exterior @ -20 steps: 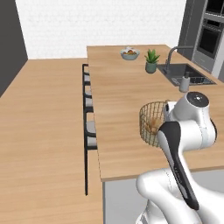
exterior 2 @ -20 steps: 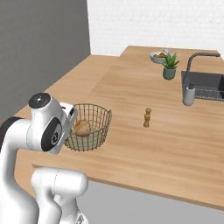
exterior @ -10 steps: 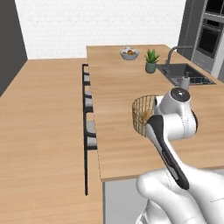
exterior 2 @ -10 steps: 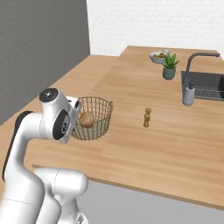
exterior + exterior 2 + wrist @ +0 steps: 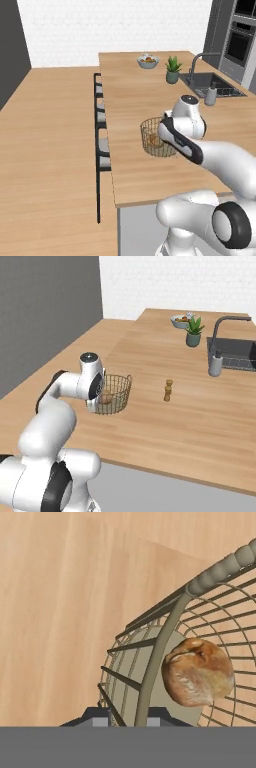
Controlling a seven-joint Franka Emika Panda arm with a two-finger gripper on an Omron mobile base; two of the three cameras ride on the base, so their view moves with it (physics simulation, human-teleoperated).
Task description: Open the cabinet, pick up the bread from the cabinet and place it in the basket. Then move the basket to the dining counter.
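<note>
Final step: gripper clamped on the wall of the basket, bread inside, over the dining counter; next, lower and release.

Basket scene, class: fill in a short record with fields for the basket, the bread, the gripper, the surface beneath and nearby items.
basket: wire basket, held just above the dining counter
bread: roll inside the basket
gripper: gripper shut on the basket's wall
nearby: pepper mill standing apart from the basket, soap dispenser by the sink
far end: potted plant, fruit bowl
</note>
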